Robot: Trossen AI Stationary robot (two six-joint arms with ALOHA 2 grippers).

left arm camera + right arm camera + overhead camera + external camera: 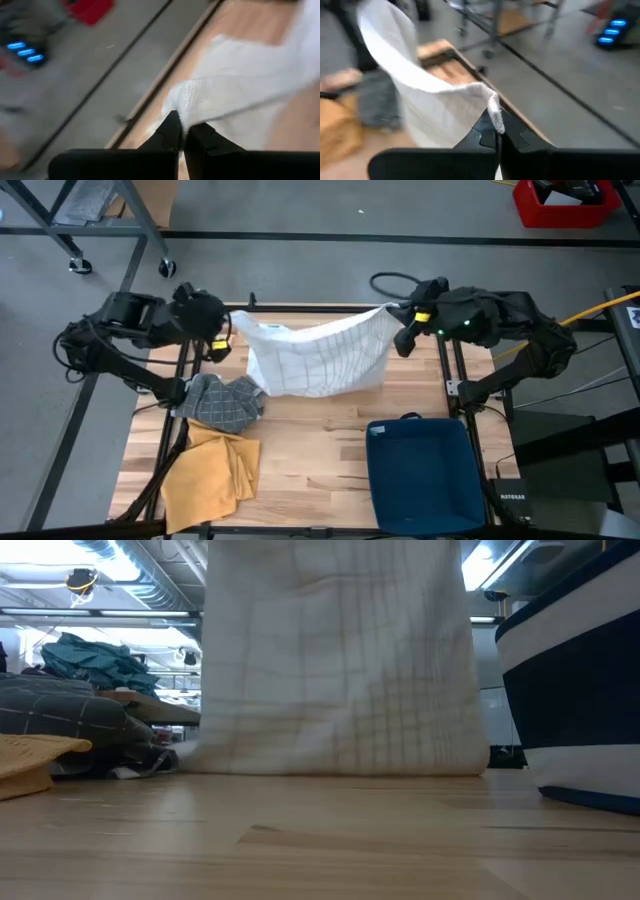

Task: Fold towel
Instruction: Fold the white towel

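Above the far edge of a wooden table [330, 435], two dark robot arms hold a white towel [320, 355] stretched between them, its faint grid of grey lines showing as the cloth sags in the middle and its lower hem brushes the tabletop. At one end the left gripper [226, 330] is pinched tight on a top corner of the towel, fingers [170, 132] pressed together with the woven fabric bunched just above their tips; at the other, the right gripper [398, 320] is likewise clamped on the opposite corner, a small tuft of cloth poking out between its closed fingers [487, 127]. From table height the towel hangs like a curtain across the middle of the scene, its bottom edge resting on the wood. To the left arm's side, nearer the front, a grey checked cloth [222, 402] lies crumpled on the table, partly overlapping a mustard-yellow cloth [210, 470] spread just in front of it. On the right arm's side, near the front edge, stands a dark blue bin [425, 475], well apart from the hanging towel. Beyond the table lies a grey floor with a red crate [560, 202] in the far corner.
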